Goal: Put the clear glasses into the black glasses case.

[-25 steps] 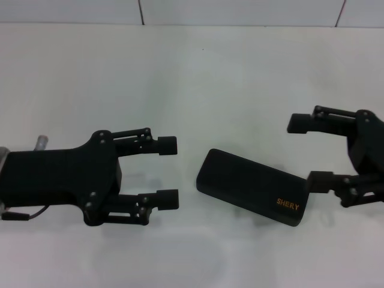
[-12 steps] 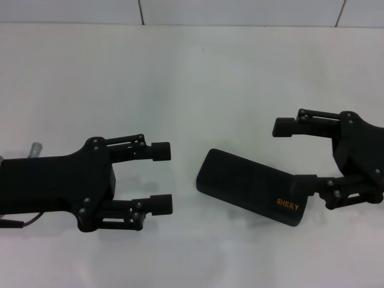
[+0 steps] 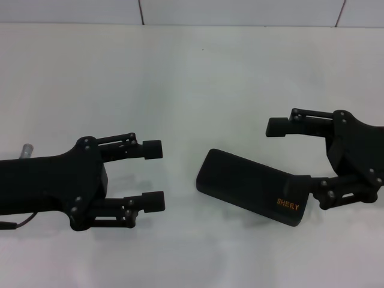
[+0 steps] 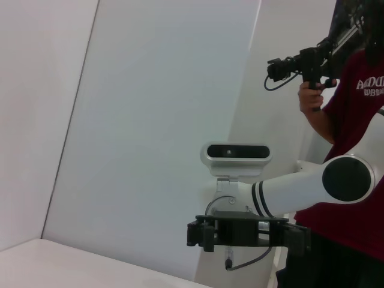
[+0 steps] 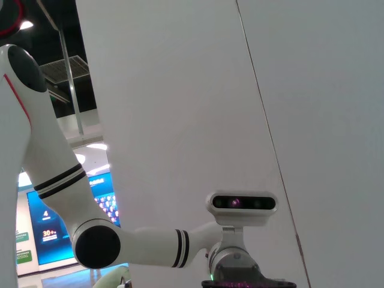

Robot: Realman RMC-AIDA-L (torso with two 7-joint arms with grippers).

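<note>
The black glasses case [image 3: 249, 186] lies shut on the white table, right of centre, slanted, with orange lettering near its right end. My right gripper [image 3: 288, 155] stands open at that end. Its lower finger [image 3: 300, 183] overlaps the case's right edge, while its upper finger [image 3: 277, 126] hangs behind the case, apart from it. My left gripper [image 3: 154, 175] is open to the left of the case, a short gap away, with nothing between its fingers. The clear glasses do not show in any view.
The white table [image 3: 192, 72] runs back to a tiled wall [image 3: 240, 12]. The left wrist view shows my right arm's gripper [image 4: 240, 234] farther off and a person [image 4: 354, 120] holding a camera behind it. The right wrist view shows my left arm [image 5: 138, 246].
My left gripper has drawn back to the left and toward the front. My right gripper has moved left, bringing its lower finger over the case's right end. The case has not moved.
</note>
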